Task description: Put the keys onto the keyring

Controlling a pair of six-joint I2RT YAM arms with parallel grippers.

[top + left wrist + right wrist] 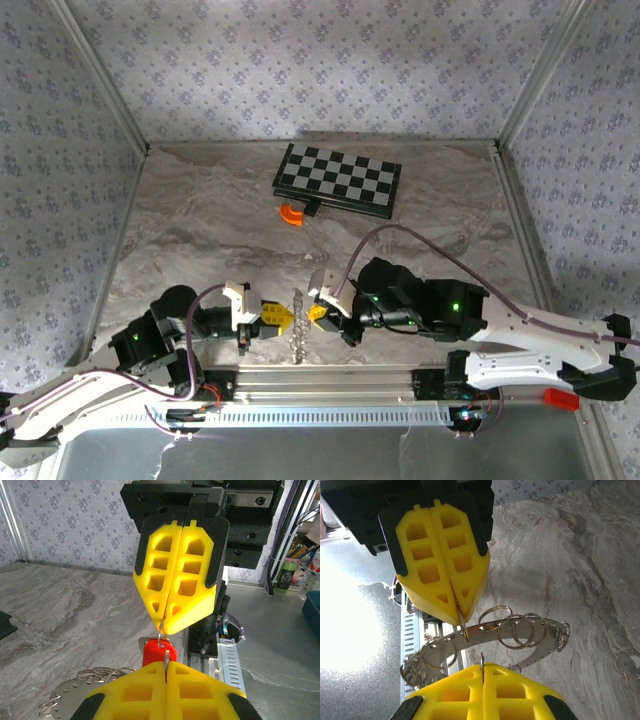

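My left gripper [283, 320] and right gripper [312, 314] meet tip to tip near the table's front edge, both shut. In the left wrist view the left gripper [165, 666] pinches a thin silver keyring [165, 656] edge-on. Just beyond it stands a small red-headed key [156, 654]. A ring wire runs through the key's hole into the shut right gripper [166, 625]. From the right wrist, the right gripper [482, 666] nips a thin metal edge. Opposite it, the left gripper [456, 614] holds a ring [464, 627] hooked into a curved perforated silver band [545, 624]. Whether both hold one ring I cannot tell.
Several loose split rings [522, 630] hang along the silver band [297, 332]. A black-and-white chessboard [338, 180] lies at the back, with an orange curved piece [291, 213] in front of it. An aluminium rail [330, 385] runs along the near edge. Patterned walls enclose the table.
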